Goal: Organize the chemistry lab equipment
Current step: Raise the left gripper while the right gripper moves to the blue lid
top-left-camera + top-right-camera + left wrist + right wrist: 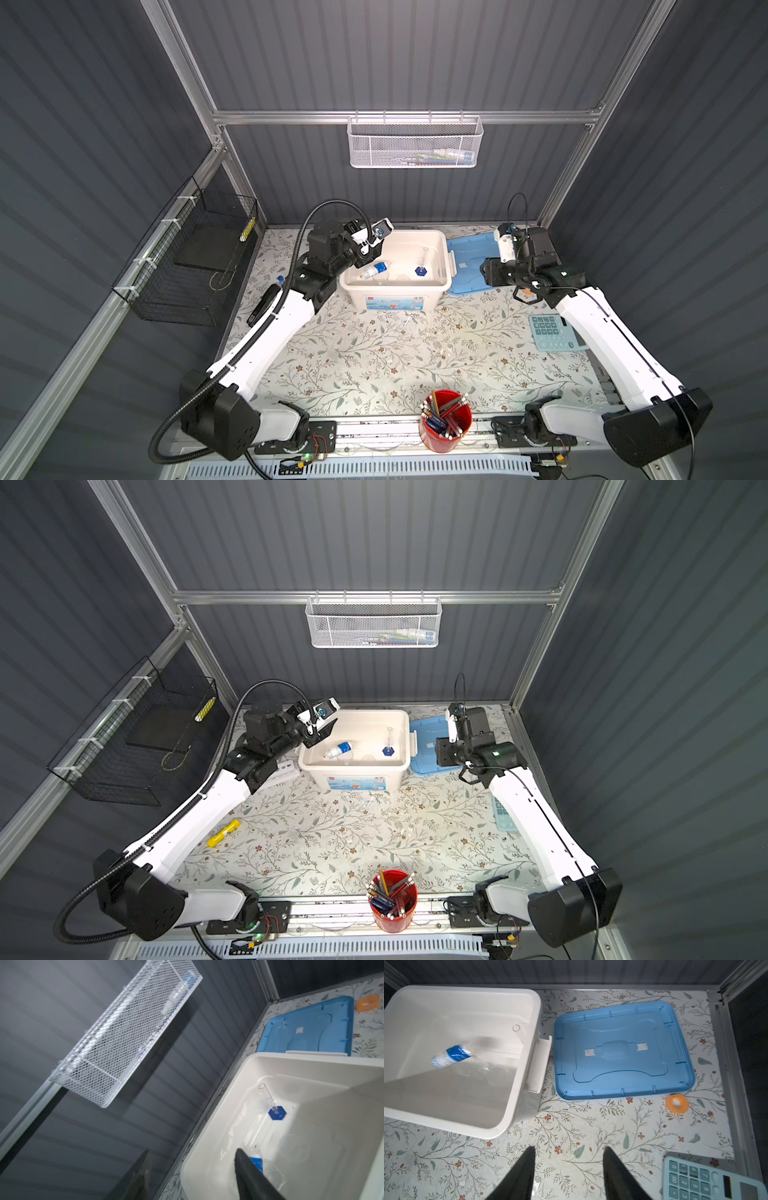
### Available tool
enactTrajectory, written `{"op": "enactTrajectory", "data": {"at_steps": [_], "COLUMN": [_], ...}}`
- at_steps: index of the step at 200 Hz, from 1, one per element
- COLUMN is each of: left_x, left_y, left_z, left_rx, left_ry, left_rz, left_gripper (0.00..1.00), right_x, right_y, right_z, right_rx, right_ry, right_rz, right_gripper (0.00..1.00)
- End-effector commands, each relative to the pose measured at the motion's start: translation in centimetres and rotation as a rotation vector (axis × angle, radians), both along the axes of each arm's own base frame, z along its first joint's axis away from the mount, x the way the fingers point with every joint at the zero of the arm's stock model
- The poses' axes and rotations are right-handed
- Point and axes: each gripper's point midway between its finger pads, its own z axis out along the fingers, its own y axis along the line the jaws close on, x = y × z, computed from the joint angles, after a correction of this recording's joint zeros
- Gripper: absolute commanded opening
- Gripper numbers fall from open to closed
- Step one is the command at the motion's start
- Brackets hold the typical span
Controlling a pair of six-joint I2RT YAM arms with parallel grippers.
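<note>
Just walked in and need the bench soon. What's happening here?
Lab glassware is being packed into the white bin, whose blue lid lies beside it. A measuring cylinder stands inside and a blue-banded tube lies there. The left gripper hovers open over the bin's edge; the right gripper is open and empty above the table.

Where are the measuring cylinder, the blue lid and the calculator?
measuring cylinder (277, 1113): left wrist view, its blue six-sided foot.
blue lid (623, 1028): right wrist view, its flat inner panel.
calculator (691, 1176): right wrist view, its keypad.
</note>
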Motion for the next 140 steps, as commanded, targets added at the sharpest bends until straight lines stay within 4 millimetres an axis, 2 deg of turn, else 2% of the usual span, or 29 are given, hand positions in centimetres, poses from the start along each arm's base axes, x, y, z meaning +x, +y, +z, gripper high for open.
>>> {"op": "enactTrajectory", "data": {"at_steps": [1, 18, 44, 69, 72, 78, 116, 140], "left_x": [0.1, -0.1, -0.1, -0.2, -0.3, -0.4, -1.8, -2.3], "left_y": [2.3, 3.7, 5.6, 7.0, 7.2, 7.7, 9.8, 10.2], "left_z": [1.9, 2.5, 2.4, 2.0, 2.1, 2.0, 2.2, 2.1], "left_rx": [-0.132, -0.189, -0.271, -0.355, -0.366, -0.391, -0.483, -0.490], "left_ry": [-0.008, -0.017, -0.007, 0.020, 0.021, 0.025, 0.003, 0.014], "left_rz": [0.133, 0.206, 0.313, 0.390, 0.402, 0.426, 0.497, 0.509], "left_gripper": [0.67, 0.77, 0.80, 0.86, 0.88, 0.99, 1.00, 1.00], "right_x": [0.4, 1.3, 2.9, 4.6, 4.8, 5.2, 7.9, 10.1], "right_y": [-1.3, -2.7, -4.5, -7.1, -7.4, -7.9, -10.7, -13.2], "right_z": [0.1, -0.7, -1.7, -3.7, -4.0, -4.5, -7.6, -9.6], "right_rx": [0.003, 0.028, 0.018, 0.007, 0.009, 0.015, 0.003, -0.017], "right_ry": [0.024, 0.057, 0.081, 0.128, 0.135, 0.146, 0.200, 0.242], "right_rz": [-0.037, -0.072, -0.107, -0.152, -0.155, -0.159, -0.171, -0.203], "right_gripper": [0.55, 0.55, 0.55, 0.56, 0.56, 0.56, 0.56, 0.56]}}
